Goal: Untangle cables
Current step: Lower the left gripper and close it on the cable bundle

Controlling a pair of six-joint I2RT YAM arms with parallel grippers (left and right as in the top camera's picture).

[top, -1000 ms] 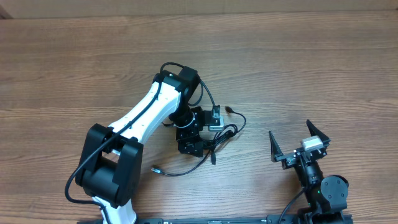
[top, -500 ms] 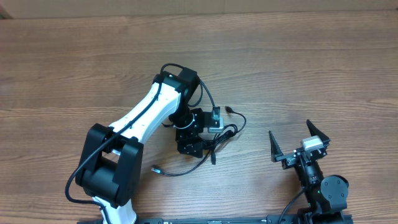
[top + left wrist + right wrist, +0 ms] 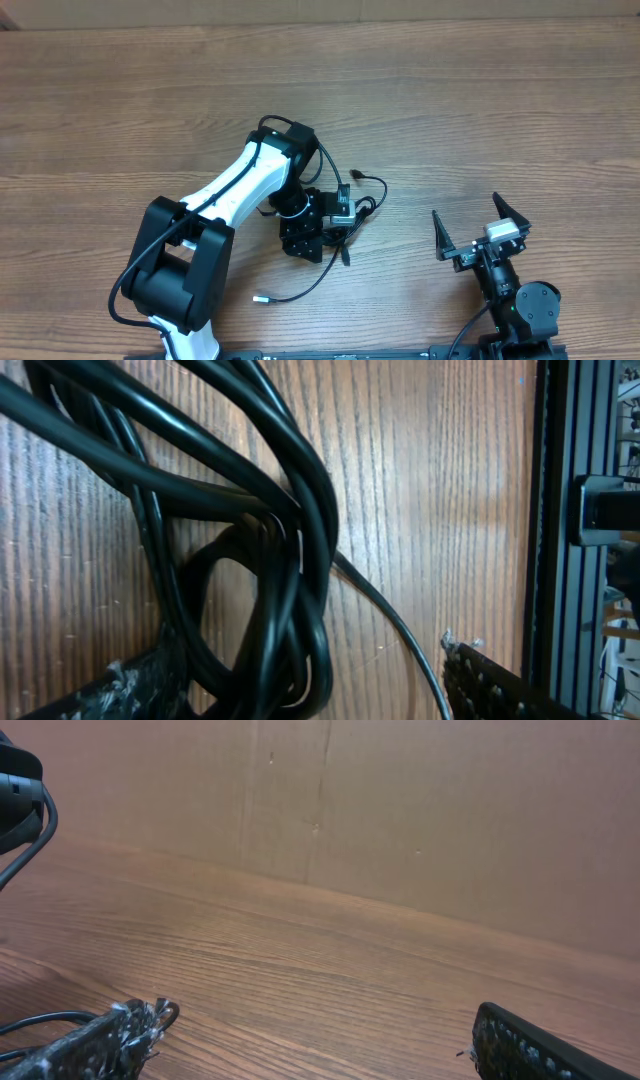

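Observation:
The cables [image 3: 352, 210] are thin black cords bunched in a knot at the table's middle. One strand runs forward to a loose end with a pale plug [image 3: 260, 298], and another plug [image 3: 357, 178] lies behind the knot. My left gripper [image 3: 318, 230] points down over the knot. In the left wrist view its jaws [image 3: 285, 685] are open, with the looped cords [image 3: 270, 560] between them, close to the left finger. My right gripper [image 3: 481, 232] is open and empty at the front right, apart from the cables; its wrist view [image 3: 320, 1045] shows bare wood between the fingers.
The wooden table [image 3: 480, 110] has a black rail [image 3: 570, 440] along its front edge. A brown cardboard wall [image 3: 420, 810] stands at the back. The left arm's own thicker black cable [image 3: 325, 150] loops above the knot.
My left gripper has shifted slightly toward the front and the knot moved with it. The loose plug end slid nearer the front edge. The right arm has not moved.

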